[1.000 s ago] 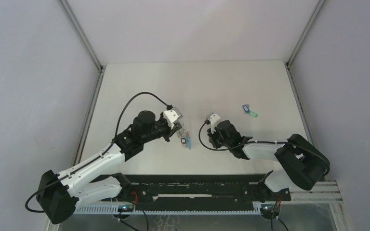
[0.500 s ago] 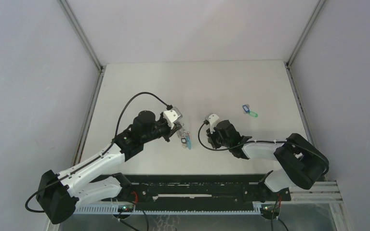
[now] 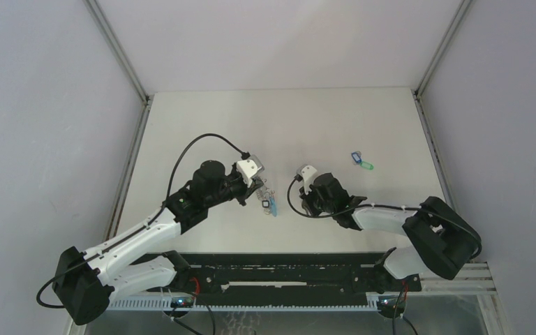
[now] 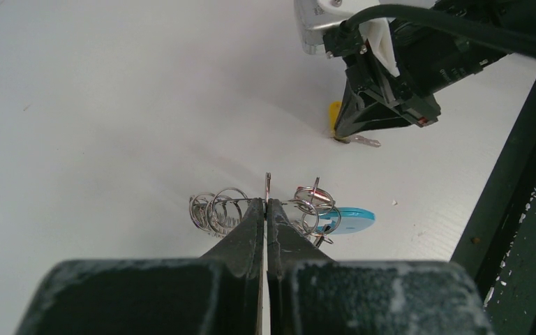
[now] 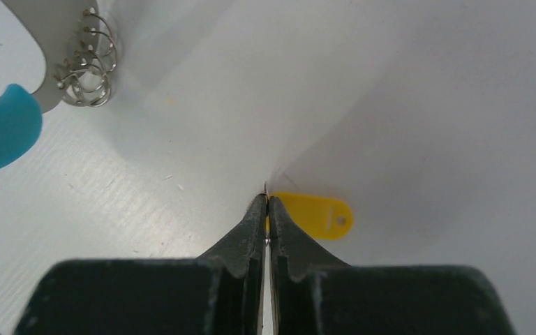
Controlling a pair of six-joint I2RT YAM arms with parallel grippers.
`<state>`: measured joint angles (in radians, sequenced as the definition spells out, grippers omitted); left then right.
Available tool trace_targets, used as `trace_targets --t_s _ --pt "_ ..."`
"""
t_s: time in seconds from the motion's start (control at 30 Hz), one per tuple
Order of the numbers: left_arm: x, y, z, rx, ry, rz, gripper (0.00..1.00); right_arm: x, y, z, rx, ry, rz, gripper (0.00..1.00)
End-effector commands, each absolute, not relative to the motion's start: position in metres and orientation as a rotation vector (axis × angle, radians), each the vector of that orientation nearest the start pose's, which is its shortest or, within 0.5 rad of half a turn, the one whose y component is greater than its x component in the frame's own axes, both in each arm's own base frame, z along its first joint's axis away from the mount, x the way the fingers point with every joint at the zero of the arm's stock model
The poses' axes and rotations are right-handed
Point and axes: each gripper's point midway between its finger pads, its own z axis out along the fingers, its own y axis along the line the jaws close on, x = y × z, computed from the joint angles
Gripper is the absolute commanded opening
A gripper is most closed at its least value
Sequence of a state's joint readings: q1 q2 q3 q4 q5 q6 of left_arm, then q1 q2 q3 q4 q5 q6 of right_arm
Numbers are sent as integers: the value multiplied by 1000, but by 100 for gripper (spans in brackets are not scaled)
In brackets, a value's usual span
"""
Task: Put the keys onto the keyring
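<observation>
Left gripper (image 4: 266, 204) is fully closed, pinching the thin metal edge of the keyring (image 4: 216, 209). Its wire coils and cyan piece (image 4: 352, 216) hang above the table (image 3: 286, 125). Right gripper (image 5: 266, 200) is also closed, tips down on the table and nipping the near edge of the yellow key (image 5: 317, 215), just right of the keyring. The blue and green keys (image 3: 361, 162) lie together, well apart to the far right.

A white table (image 3: 279, 125) sits between pale grey walls (image 3: 42, 112), with aluminium posts (image 3: 116, 49) at its two far corners. Along its near edge runs a black rail (image 3: 286, 269), flecked with what may be chipped paint, and a white slotted strip (image 3: 139, 301) beside it.
</observation>
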<state>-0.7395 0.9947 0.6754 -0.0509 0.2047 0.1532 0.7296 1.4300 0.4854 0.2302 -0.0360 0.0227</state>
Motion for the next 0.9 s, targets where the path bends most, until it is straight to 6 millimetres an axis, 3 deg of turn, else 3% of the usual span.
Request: trace_targets --t_s 0.0,0.13,0.47,0.73,0.87 --pt "238 -259 207 980 1639 -581 0 248 244 60 -843 2085 489 0" --pt "236 -259 206 997 1628 -584 0 247 246 100 -865 1996 511 0" --pt "228 -262 208 1043 1586 -615 0 241 248 178 -946 1827 535 0" --pt "223 -262 209 1064 1541 -619 0 220 263 224 -1118 1623 633 0" --pt "216 -265 210 1104 1505 -651 0 203 270 232 -1289 1521 682 0"
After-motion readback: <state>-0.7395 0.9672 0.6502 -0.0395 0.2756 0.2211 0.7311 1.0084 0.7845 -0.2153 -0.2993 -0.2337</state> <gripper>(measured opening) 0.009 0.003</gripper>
